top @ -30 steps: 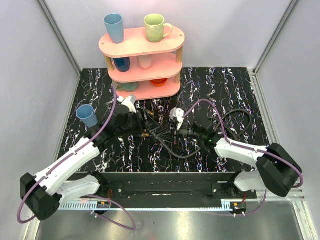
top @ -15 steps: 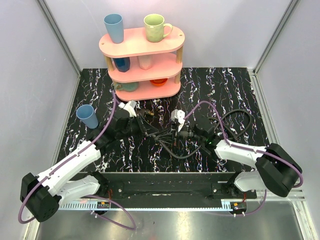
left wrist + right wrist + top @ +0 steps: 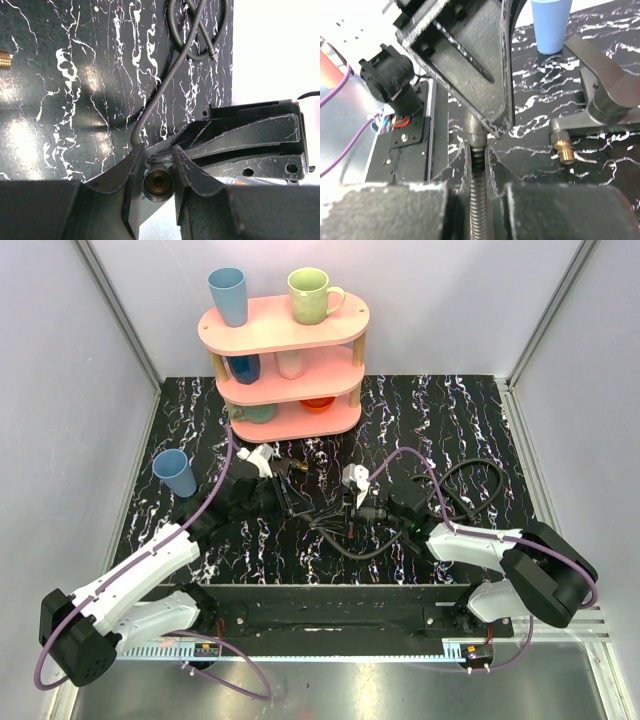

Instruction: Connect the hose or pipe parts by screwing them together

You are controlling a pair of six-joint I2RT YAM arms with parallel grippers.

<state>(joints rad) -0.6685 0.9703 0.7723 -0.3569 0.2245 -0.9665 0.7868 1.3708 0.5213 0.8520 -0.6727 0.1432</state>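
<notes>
I'm looking down on a black marbled table (image 3: 470, 410) veined in white. The pink shelf (image 3: 270, 332), three tiers high, stands at its far edge, and I place the rest from it. On its top tier stand a tall blue cup (image 3: 227, 295) and a green mug (image 3: 310, 295). A light blue cup (image 3: 176, 472) stands upright on the table, nearer to me than the shelf and off its left end. The black hose (image 3: 170, 77) lies in loose loops on the near side of the shelf, reaching past its right end. A grey metal fitting with a brass threaded end (image 3: 4, 58) also lies on the table.
</notes>
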